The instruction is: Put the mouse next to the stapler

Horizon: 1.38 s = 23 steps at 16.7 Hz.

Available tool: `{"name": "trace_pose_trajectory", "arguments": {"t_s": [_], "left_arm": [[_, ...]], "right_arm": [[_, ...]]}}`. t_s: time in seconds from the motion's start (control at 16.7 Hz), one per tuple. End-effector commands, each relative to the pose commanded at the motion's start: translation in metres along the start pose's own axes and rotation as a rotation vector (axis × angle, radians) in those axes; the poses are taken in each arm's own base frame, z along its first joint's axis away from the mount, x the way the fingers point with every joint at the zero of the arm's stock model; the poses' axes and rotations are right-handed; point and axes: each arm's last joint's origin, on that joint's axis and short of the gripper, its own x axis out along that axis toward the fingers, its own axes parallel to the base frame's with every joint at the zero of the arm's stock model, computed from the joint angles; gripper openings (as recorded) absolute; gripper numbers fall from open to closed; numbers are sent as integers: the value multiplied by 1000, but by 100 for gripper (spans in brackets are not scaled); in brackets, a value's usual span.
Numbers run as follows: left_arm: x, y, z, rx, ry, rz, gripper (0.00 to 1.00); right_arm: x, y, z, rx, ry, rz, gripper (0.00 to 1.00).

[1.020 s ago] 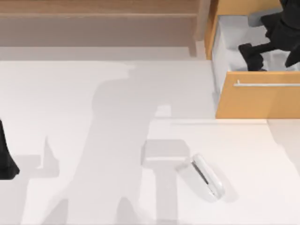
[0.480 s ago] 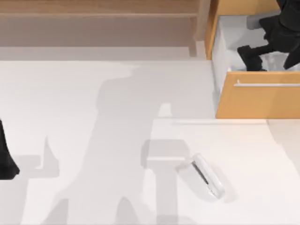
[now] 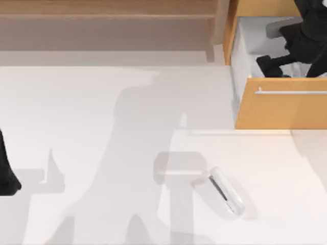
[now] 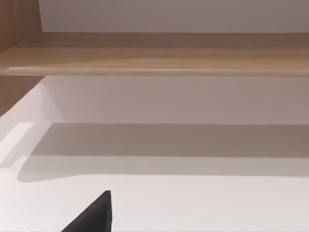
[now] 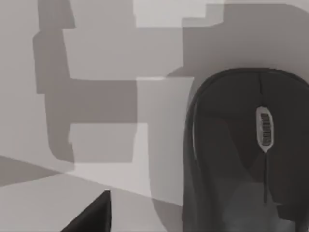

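Observation:
The dark grey mouse lies on the pale floor of the open drawer, close under my right wrist camera, its scroll wheel facing up. My right gripper hangs inside that drawer at the table's back right. It is open: one black fingertip stands well to the side of the mouse, not touching it. In the top view my right arm hides the mouse. The white stapler with its dark top stripe lies slanted on the table, front and right of the middle. My left gripper is parked at the left edge, open.
The wooden drawer front with its metal handle juts out over the table at the right. A long wooden shelf runs along the back, and it also crosses the left wrist view as the shelf. White tabletop lies between the stapler and my left arm.
My right arm has shifted a little to the left and toward the front inside the drawer, and its shadow on the table has slid right. The stapler and my left arm have not moved.

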Motion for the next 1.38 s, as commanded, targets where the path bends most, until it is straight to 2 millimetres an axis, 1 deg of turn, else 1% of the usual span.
{"name": "trace_pose_trajectory", "arguments": {"t_s": [0.18, 0.42, 1.2, 1.26, 1.38], "left_arm": [[0, 0, 0, 0, 0, 0, 100], [0, 0, 0, 0, 0, 0, 100], [0, 0, 0, 0, 0, 0, 100], [0, 0, 0, 0, 0, 0, 100], [0, 0, 0, 0, 0, 0, 100]], "right_arm": [[10, -1, 1, 0, 0, 0, 100], [11, -1, 1, 0, 0, 0, 100], [11, -1, 1, 0, 0, 0, 2], [11, -1, 1, 0, 0, 0, 0], [11, -1, 1, 0, 0, 0, 0]]}}
